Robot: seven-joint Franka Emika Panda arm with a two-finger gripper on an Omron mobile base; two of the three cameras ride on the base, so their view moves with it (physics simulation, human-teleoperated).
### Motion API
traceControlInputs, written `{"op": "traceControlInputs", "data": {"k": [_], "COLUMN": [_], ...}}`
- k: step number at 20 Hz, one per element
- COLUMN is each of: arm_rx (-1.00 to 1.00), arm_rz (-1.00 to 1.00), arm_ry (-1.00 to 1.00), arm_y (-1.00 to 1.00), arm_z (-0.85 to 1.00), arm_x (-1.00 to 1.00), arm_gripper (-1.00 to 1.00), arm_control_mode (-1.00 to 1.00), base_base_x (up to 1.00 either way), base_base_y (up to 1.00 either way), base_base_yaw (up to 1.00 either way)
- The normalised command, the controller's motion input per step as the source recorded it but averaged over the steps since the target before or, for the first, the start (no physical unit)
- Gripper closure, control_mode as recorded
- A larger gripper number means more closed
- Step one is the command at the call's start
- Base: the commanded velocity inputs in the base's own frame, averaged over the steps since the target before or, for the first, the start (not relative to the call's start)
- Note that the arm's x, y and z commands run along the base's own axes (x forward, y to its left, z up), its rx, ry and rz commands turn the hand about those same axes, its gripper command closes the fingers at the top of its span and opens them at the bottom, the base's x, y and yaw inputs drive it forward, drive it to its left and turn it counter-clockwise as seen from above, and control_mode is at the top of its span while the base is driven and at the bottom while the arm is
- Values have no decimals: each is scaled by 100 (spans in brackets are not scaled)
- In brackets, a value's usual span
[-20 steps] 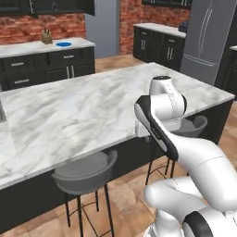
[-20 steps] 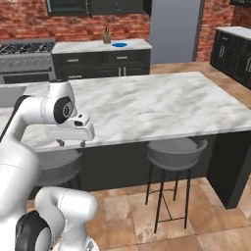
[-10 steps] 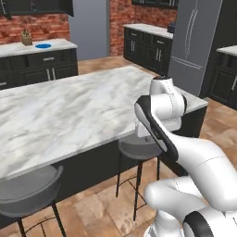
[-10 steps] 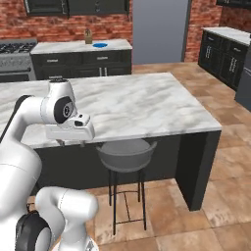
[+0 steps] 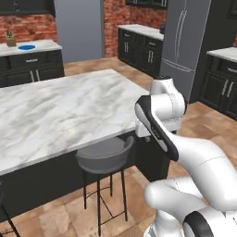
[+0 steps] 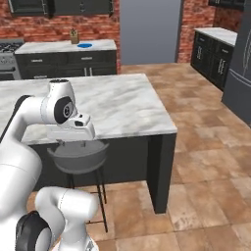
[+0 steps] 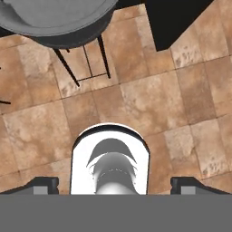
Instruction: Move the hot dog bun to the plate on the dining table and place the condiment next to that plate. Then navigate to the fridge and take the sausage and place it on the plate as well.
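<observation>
Marble dining table [image 5: 60, 109] amid brick-walled, tile-floored kitchen.

The arm [image 5: 185, 152] is folded compactly above its base, elbow raised and forearm doubled back. The wrist is bent so the hand points straight down. The gripper [image 7: 115, 183] holds nothing; its two fingertips [image 7: 45, 185] are spread wide apart.

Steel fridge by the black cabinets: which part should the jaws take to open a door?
Probably one long vertical handle on the fridge, near mid-height, approached from the front with jaws level across the bar. Both handles flank the centre seam, so the doors likely swing outward.
</observation>
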Motion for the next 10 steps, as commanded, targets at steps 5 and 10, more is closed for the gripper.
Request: {"op": "traceControlInputs", "data": {"k": [5, 10], "arm_rx": [0, 0], "arm_rz": [0, 0], "arm_ry": [0, 0], "arm_y": [0, 0], "arm_z": [0, 0], "arm_x": [0, 0], "arm_gripper": [-100, -100], "arm_control_mode": [100, 100], "base_base_x": [18, 27], "base_base_y": [-100, -100], "base_base_yaw": [10, 14]}}
